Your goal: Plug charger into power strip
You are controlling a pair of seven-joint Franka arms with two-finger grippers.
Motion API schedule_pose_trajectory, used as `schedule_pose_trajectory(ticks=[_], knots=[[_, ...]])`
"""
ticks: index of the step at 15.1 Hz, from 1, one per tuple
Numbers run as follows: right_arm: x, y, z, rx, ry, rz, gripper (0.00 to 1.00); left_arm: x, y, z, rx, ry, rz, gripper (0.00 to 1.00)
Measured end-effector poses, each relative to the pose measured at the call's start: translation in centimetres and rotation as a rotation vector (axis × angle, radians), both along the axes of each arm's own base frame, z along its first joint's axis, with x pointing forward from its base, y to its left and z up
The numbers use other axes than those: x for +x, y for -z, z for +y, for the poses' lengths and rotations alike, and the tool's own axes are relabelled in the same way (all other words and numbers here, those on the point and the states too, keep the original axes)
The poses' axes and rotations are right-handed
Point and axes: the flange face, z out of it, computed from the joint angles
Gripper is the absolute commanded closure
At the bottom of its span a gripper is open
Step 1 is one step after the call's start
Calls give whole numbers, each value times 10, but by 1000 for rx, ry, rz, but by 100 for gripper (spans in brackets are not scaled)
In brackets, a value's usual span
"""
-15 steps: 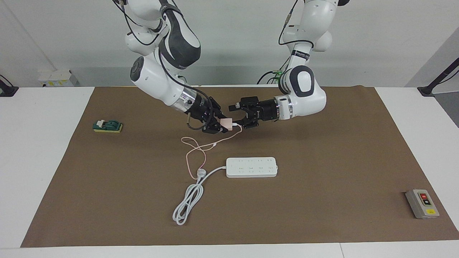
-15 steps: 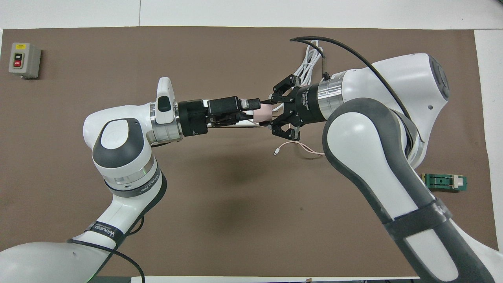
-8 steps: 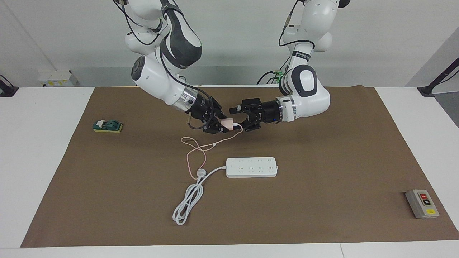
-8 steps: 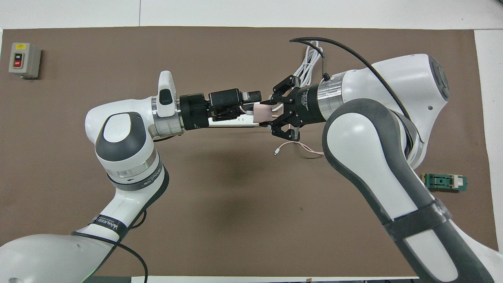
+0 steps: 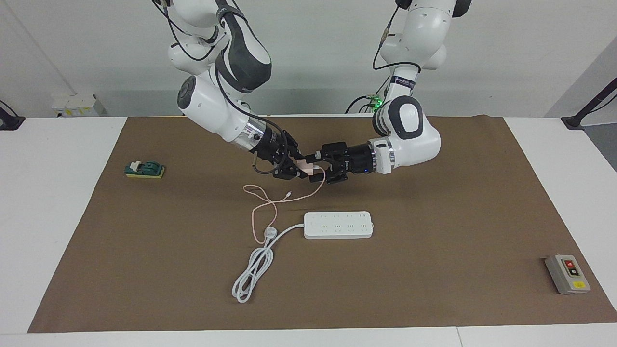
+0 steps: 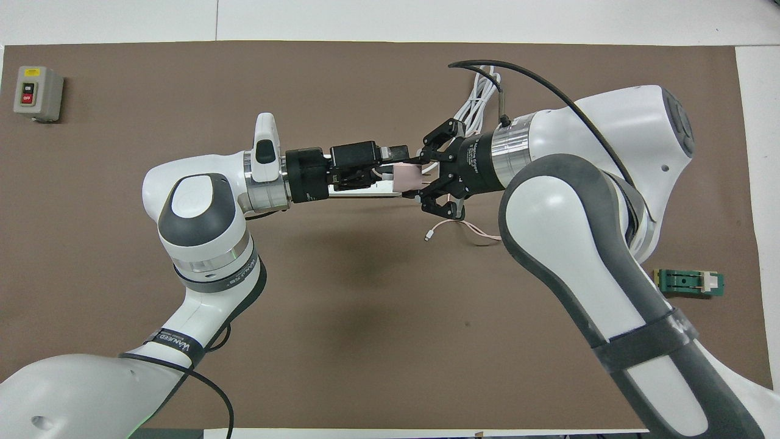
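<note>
My right gripper (image 5: 298, 168) is shut on the pale pink charger (image 5: 305, 167) and holds it in the air, over the cord end of the power strip (image 5: 337, 224). In the overhead view the charger (image 6: 406, 177) sits at the right gripper's (image 6: 421, 177) tips. My left gripper (image 5: 316, 166) is open, level with the charger, one finger above and one below its free end. The pink cable (image 5: 262, 207) hangs down to the mat. The strip's white cord (image 5: 255, 267) lies coiled. In the overhead view the left gripper (image 6: 393, 167) hides most of the strip (image 6: 359, 190).
A green and yellow block (image 5: 144, 169) lies on the brown mat (image 5: 434, 289) toward the right arm's end. A grey box with red and yellow buttons (image 5: 567, 273) sits toward the left arm's end, farther from the robots than the strip.
My left gripper has moved toward the right gripper, and its open fingers now straddle the charger's free end. The right gripper still holds the charger, and the cable has shifted slightly.
</note>
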Motion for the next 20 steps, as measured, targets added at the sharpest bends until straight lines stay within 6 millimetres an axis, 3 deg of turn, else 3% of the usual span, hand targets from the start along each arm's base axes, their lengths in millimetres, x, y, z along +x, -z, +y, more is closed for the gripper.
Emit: schedule_pose_trajectory(ticks=[9, 20], knots=[[0, 0, 0, 0, 0, 0, 100, 0, 16, 5, -31, 48, -17, 1], [0, 0, 0, 0, 0, 0, 100, -2, 16, 2, -34, 59, -36, 3]])
